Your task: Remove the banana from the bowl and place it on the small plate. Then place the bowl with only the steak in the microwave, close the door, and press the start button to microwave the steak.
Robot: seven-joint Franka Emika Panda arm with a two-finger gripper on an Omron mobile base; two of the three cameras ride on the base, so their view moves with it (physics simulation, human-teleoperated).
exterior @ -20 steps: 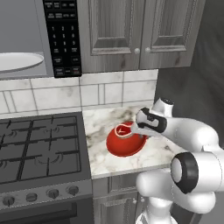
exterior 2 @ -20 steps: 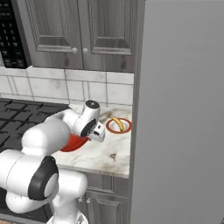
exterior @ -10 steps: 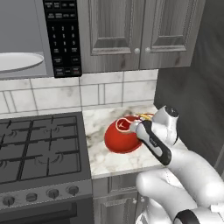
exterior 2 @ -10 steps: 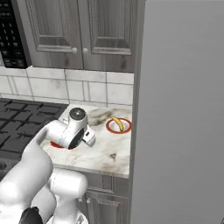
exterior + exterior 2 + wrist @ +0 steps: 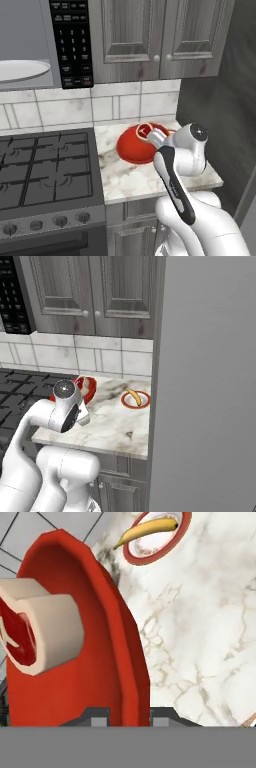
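The gripper [image 5: 129, 714] is clamped on the near rim of the bowl [image 5: 95, 657], now tipped up off the counter [image 5: 115, 421] since a second ago; the steak [image 5: 37, 627] sits inside. The banana [image 5: 133, 397] lies on the small plate [image 5: 135, 400] to the right, so carrying the bowl left to the microwave [image 5: 30, 55] looks next.

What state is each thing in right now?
Banana: lying on the small plate, out of the bowl.
Bowl: tilted, rim gripped by the hand.
Steak: in the bowl.
Hand: shut on the bowl's rim.
Microwave: door open, turntable bare.
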